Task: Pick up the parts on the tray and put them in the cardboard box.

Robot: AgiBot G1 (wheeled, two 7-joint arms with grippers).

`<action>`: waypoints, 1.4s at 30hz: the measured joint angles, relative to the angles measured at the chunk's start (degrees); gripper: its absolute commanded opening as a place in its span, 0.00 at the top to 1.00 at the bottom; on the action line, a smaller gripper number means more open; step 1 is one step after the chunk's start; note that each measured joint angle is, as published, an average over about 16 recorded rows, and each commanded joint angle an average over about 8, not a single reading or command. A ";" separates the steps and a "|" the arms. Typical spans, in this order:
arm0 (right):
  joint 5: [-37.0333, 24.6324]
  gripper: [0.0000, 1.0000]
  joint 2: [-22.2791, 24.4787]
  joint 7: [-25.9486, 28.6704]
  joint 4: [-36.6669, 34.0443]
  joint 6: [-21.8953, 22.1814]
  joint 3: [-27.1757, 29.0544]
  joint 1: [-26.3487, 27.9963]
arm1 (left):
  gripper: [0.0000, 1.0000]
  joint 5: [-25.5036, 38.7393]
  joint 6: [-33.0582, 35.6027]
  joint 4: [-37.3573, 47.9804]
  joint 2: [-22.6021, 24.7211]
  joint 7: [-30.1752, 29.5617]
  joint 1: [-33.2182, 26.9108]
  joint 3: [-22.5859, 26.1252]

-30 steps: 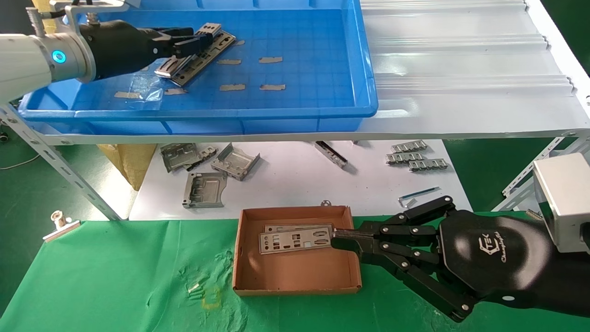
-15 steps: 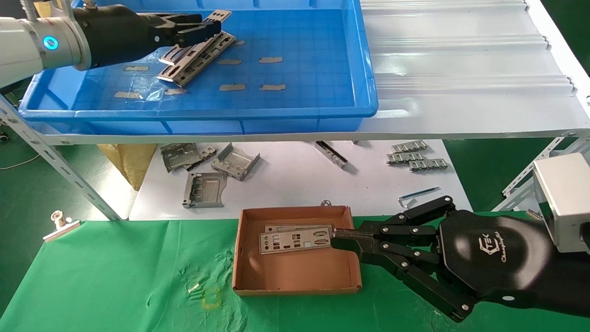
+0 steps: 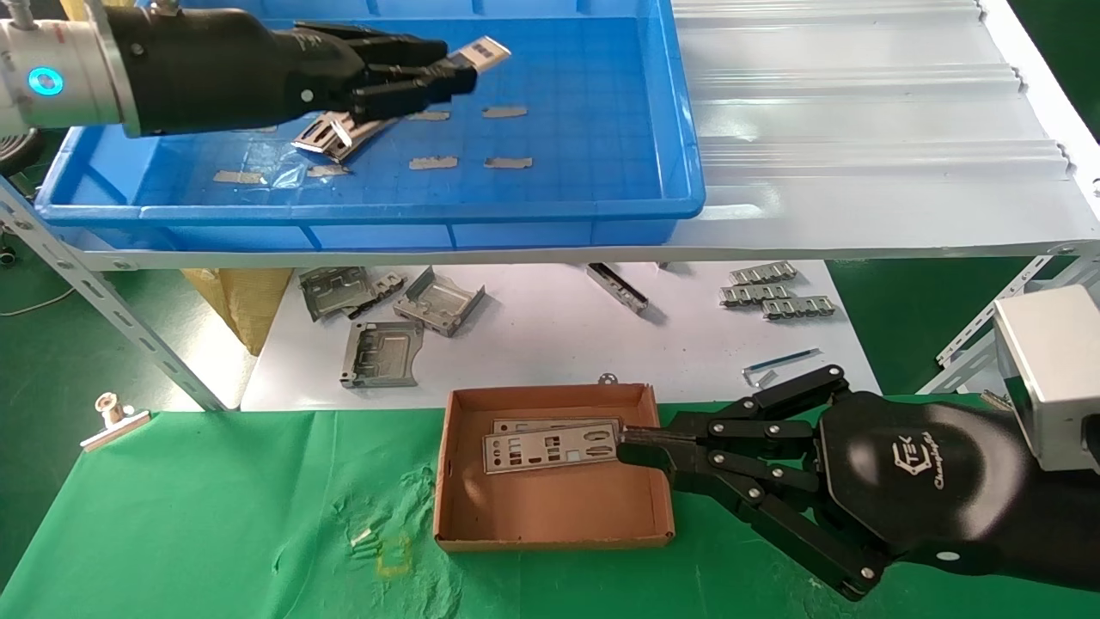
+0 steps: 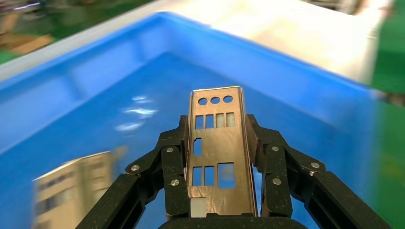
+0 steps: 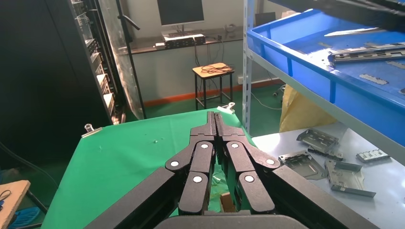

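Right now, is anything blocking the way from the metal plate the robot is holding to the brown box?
Nothing blocks it outright. The left gripper holds the plate above the tray. The cardboard box lies lower and nearer, open-topped, but the right gripper is parked at its right rim.

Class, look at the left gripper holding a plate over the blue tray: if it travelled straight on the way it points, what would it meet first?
Probably the tray's far side wall. The left gripper, shut on a plate, points across bare blue floor toward it, though depth is uncertain.
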 measured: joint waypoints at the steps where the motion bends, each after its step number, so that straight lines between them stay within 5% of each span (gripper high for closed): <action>1: 0.00 0.00 0.00 0.00 0.00 0.00 0.00 0.00 | 1.00 -0.02 1.80 -0.41 -0.19 0.44 -0.04 0.10; 12: 0.00 0.00 0.00 0.00 0.00 0.00 0.00 0.00 | 1.00 -3.09 14.25 -12.42 -3.17 2.87 2.59 4.75; 25: 0.00 0.00 0.00 0.00 0.00 0.00 0.00 0.00 | 1.00 -12.90 11.52 -33.39 -10.10 1.59 12.56 15.44; 42: 0.01 0.00 0.00 0.00 0.00 0.00 -0.01 0.00 | 1.00 -12.30 -2.62 -23.96 -1.84 17.02 27.55 17.80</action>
